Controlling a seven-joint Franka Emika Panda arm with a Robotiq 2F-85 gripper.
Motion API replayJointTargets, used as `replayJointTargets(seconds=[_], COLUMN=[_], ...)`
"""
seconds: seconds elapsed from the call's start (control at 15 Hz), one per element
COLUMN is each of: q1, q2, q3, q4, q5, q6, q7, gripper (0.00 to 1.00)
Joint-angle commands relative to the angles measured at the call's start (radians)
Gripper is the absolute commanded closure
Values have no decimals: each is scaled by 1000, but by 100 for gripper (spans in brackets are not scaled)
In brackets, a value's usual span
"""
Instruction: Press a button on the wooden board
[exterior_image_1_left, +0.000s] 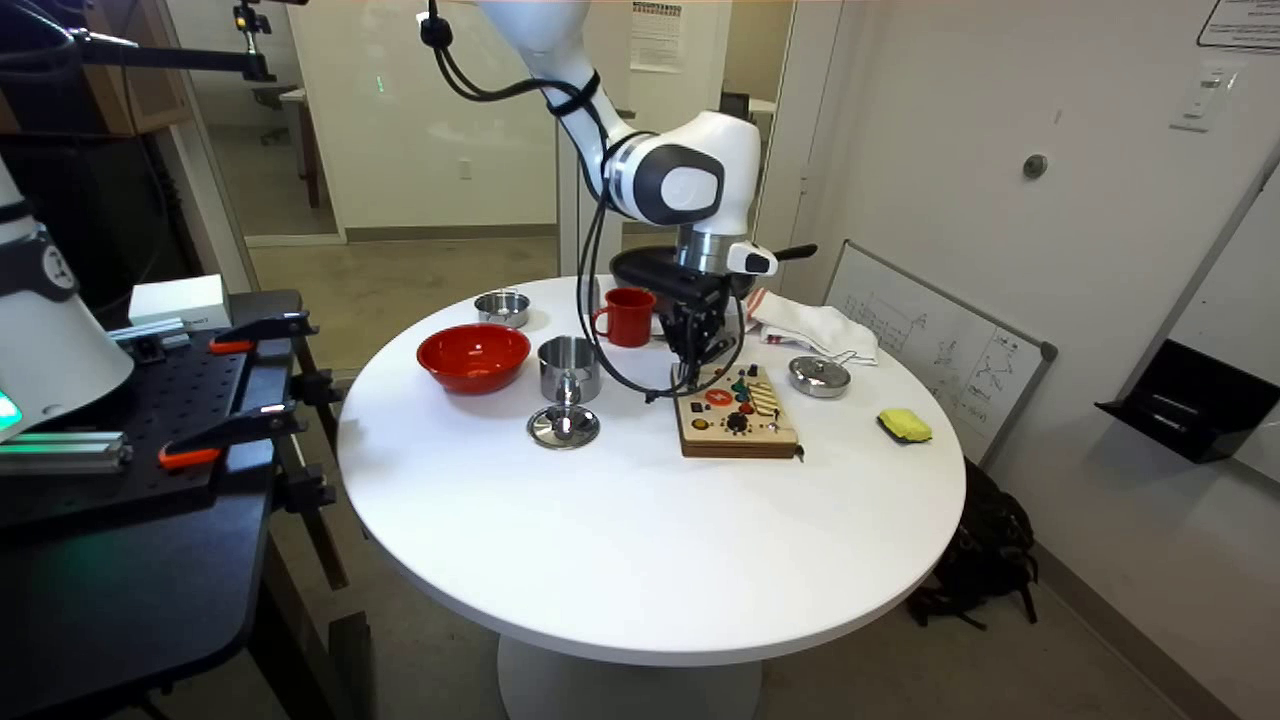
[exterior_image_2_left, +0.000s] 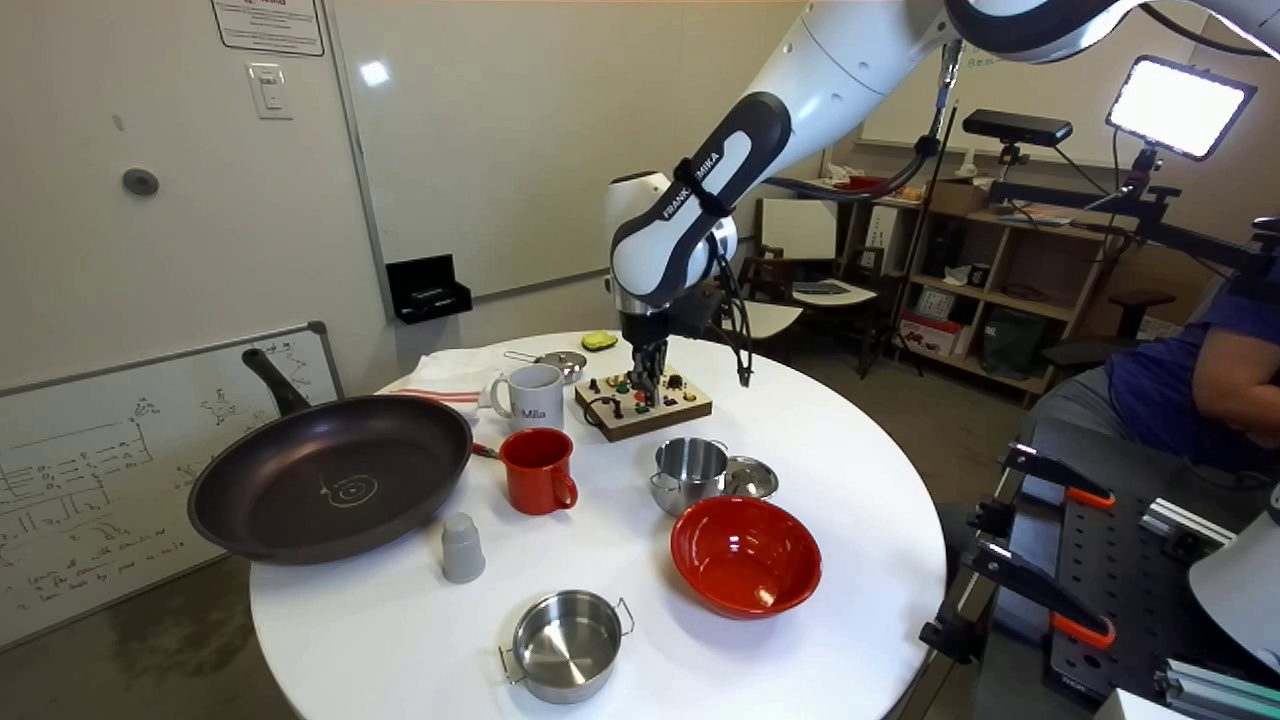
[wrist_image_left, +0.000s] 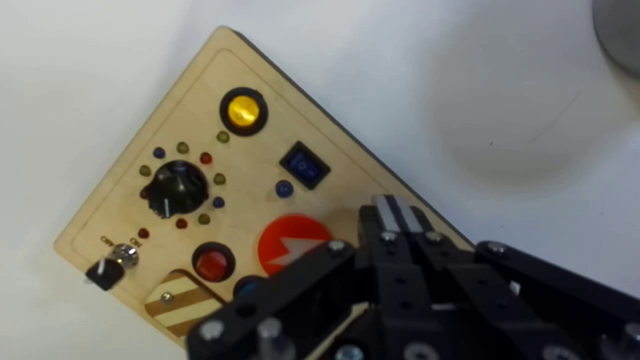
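Lining up a press, I judge, I hold the black gripper (wrist_image_left: 398, 212) clenched empty over the rectangular tan wooden board (wrist_image_left: 245, 170) on the white table (exterior_image_1_left: 640, 540), needing next to shift and push, perhaps, the round yellow button (wrist_image_left: 243, 111).

A rectangular brown wooden board (exterior_image_1_left: 735, 450) lies on a round white worktop (exterior_image_1_left: 640, 545). In an exterior view, a round red bowl (exterior_image_1_left: 472, 376) sits to its left.
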Motion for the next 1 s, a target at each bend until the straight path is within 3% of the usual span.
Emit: replayJointTargets(seconds=[0.0,0.93], q1=[5,-3], q2=[-2,47], q3=[-4,5], q4=[15,63], q5=[-22,-20], q6=[-24,-61], q7=[14,-5], gripper=[97,96])
